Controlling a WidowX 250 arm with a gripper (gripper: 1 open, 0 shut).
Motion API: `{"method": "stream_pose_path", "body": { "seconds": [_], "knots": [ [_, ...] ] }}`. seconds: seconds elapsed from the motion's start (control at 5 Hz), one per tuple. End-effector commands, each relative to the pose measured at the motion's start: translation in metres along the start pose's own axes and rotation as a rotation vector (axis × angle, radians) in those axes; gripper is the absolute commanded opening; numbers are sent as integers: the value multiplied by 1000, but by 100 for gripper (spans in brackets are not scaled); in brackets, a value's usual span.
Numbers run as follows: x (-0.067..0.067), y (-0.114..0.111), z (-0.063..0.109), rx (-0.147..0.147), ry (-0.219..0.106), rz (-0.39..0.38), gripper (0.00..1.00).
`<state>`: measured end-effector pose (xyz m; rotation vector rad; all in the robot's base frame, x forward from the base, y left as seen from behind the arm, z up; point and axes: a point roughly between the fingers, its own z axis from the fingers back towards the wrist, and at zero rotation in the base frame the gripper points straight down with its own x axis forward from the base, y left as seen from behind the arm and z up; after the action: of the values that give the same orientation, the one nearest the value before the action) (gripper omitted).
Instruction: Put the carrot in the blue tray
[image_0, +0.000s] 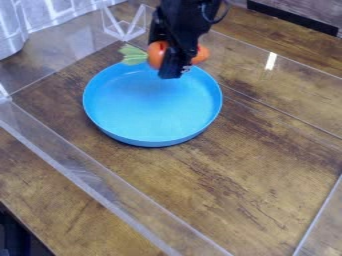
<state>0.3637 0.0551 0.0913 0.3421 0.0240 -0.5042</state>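
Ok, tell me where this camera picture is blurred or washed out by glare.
In the camera view, the gripper and the carrot it holds are smeared and soft; the blue tray stays sharp, with faint pale sheen on its floor; bright white glare streaks mark the wooden table at upper right.

one carrot (158, 53) (gripped), one blue tray (107, 120)

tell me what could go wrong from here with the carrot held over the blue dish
The black fingers are shut on the small orange toy carrot above the far rim of the round blue plastic tray, not its middle. Released here, it might hit the rim and roll onto the wooden table. It also looks high enough to bounce.
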Motion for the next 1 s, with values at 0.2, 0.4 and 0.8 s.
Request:
{"method": "stream_pose_path", "body": {
  "seconds": [0.2,0.4,0.8],
  "knots": [
    [-14,4,3,-10,24,65,0],
    [-14,0,-6,-28,45,64,0],
    [-11,-7,-19,-58,80,61,0]
  ]
}}
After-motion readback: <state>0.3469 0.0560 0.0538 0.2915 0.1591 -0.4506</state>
